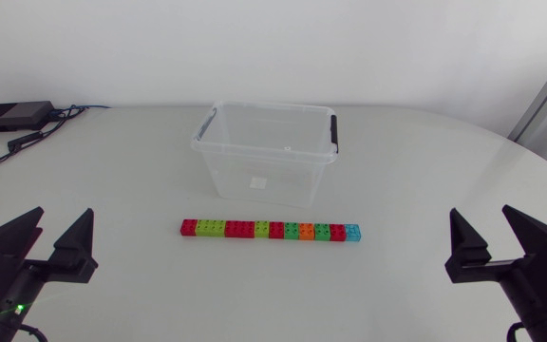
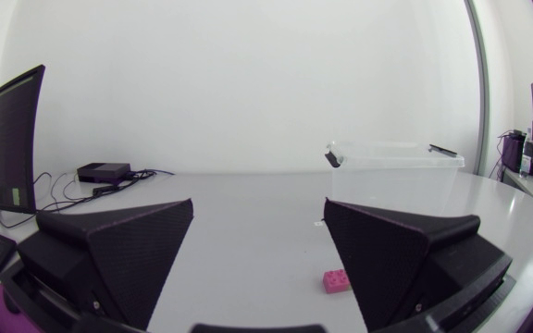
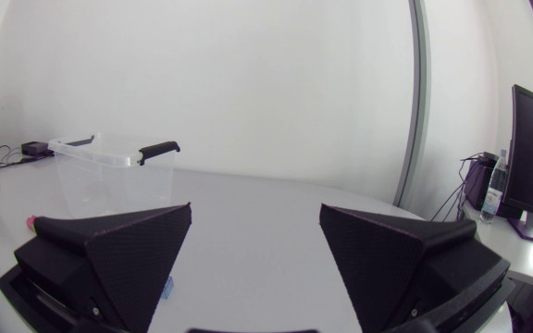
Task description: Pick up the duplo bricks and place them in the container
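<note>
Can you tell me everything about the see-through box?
The box is clear plastic, rectangular, with no lid and a black handle at each end. It stands upright on the white table, looks empty, and sits just behind the row of bricks without touching them. Only the table touches it.

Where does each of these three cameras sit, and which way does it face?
Head view: fixed above the table, looking down on container and brick row; left tool and right tool show at the lower corners.
Left wrist view: rides behind the left tool, facing across the table; it shows open.
Right wrist view: likewise behind the right tool.
Shared: all three see the container.
</note>
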